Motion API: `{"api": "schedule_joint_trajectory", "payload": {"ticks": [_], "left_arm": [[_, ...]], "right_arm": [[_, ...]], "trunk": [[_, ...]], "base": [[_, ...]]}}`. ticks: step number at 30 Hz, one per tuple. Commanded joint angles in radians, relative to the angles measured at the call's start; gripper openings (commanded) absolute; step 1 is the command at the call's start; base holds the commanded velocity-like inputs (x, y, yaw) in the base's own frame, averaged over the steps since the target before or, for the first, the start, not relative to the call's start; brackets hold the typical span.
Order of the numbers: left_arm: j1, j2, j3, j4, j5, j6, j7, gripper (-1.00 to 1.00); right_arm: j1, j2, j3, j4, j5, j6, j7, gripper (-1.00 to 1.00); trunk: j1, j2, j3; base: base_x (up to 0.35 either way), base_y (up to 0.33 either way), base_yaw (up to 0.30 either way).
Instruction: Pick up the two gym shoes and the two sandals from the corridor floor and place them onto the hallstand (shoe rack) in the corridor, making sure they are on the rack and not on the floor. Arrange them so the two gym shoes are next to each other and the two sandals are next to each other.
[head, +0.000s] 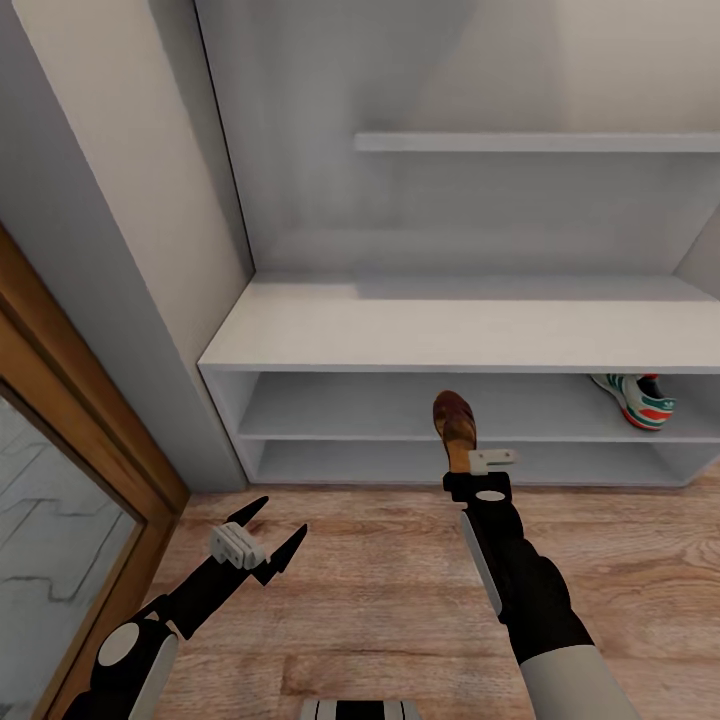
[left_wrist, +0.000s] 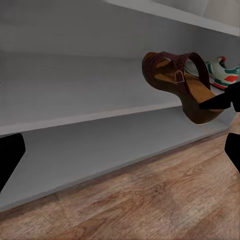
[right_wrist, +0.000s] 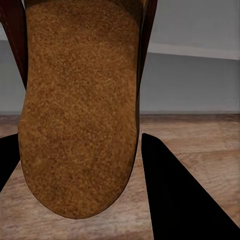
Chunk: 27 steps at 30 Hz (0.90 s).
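Observation:
My right gripper (head: 480, 472) is shut on the heel of a maroon-brown sandal (head: 455, 424), holding it above the corridor floor (head: 380, 590) with its toe pointing at the hallstand (head: 420, 330). The sandal's toe is level with the front edge of the upper open shelf. The left wrist view has the sandal (left_wrist: 180, 82) tilted in front of that shelf (left_wrist: 75, 117). Its tan footbed (right_wrist: 80, 110) lies between my right fingers (right_wrist: 175, 195). One gym shoe (head: 638, 398) stands on the upper shelf at the right. My left gripper (head: 284, 516) hangs open and empty over the floor.
A wooden door frame (head: 90, 420) with a glass panel (head: 50, 570) runs along the left. A grey wall (head: 130, 250) meets the rack's left end. A floating shelf (head: 540, 142) sits on the back panel. The rack's flat top and lower shelf (head: 350, 462) are bare.

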Motion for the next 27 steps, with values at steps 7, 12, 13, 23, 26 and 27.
{"api": "schedule_joint_trajectory", "payload": {"ticks": [7, 12, 13, 23, 26, 27], "left_arm": [[0.000, 0.000, 0.000, 0.000, 0.000, 0.000, 0.000, 1.00], [0.000, 0.000, 0.000, 0.000, 0.000, 0.000, 0.001, 1.00], [0.000, -0.001, 0.000, 0.000, 0.000, 0.000, 0.001, 1.00], [0.000, -0.001, 0.000, 0.000, 0.000, 0.000, 0.003, 1.00], [0.000, -0.001, 0.000, 0.000, 0.000, 0.000, 0.002, 1.00], [0.000, -0.001, -0.001, 0.000, 0.000, 0.000, 0.001, 1.00]], "right_arm": [[0.000, 0.000, 0.000, 0.001, -0.003, -0.001, -0.002, -1.00], [0.000, 0.000, 0.000, 0.001, -0.003, -0.001, -0.002, -1.00], [0.000, 0.000, 0.000, 0.001, -0.003, -0.001, -0.002, -1.00], [0.000, 0.000, 0.000, 0.001, -0.003, -0.001, -0.002, -1.00], [0.000, -0.001, 0.000, 0.001, -0.003, -0.001, -0.002, -1.00], [0.000, -0.001, 0.000, 0.001, -0.003, -0.001, -0.002, -1.00]], "trunk": [[0.000, 0.000, 0.000], [0.000, 0.000, 0.000], [0.000, 0.000, 0.000], [0.000, 0.000, 0.000], [0.000, 0.000, 0.000], [0.000, 0.000, 0.000]], "base": [[0.000, 0.000, 0.000], [0.000, 0.000, 0.000], [0.006, 0.000, 0.000], [0.131, 0.000, 0.000], [0.233, 0.000, 0.000], [0.194, 0.000, 0.000]]}}
